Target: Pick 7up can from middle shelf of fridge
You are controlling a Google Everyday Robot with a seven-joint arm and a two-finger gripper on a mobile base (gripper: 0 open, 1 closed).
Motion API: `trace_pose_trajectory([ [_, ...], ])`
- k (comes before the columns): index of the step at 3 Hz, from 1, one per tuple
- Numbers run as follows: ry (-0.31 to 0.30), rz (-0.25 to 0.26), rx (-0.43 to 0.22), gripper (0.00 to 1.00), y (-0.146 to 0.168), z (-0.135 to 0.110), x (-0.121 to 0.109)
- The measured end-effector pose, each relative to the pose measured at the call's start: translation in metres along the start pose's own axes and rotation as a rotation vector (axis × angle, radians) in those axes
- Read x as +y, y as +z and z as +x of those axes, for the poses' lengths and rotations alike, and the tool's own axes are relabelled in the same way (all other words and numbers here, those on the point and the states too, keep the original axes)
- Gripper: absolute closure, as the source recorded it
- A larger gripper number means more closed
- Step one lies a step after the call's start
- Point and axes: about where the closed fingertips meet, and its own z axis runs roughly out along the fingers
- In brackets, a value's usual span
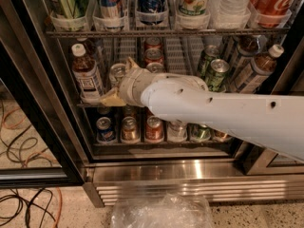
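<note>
The fridge (190,177) stands open in front of me, with a stainless vented base. On its middle shelf (176,56) a pale can with a silver top, the 7up can (115,71), stands in the second lane from the left. My gripper (120,80) is at the front of that lane. One beige finger (111,99) sits below and to the left of the can, the other (130,61) above and to its right. The jaws are spread apart with the can between them. My white arm covers the middle of the shelf front.
A brown tea bottle (87,77) stands just left of the can. Red cans (153,56) and dark green cans (216,73) are to its right. Short cans (128,129) fill the bottom rack. The dark door frame (40,108), floor cables (19,208) and a plastic bag (161,213) lie below.
</note>
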Motion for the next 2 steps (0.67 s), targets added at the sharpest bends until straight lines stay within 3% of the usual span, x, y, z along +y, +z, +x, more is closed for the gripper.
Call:
trace_pose_trajectory([
  [2,0.0,0.0,0.0,0.64,0.0,0.0,0.0],
])
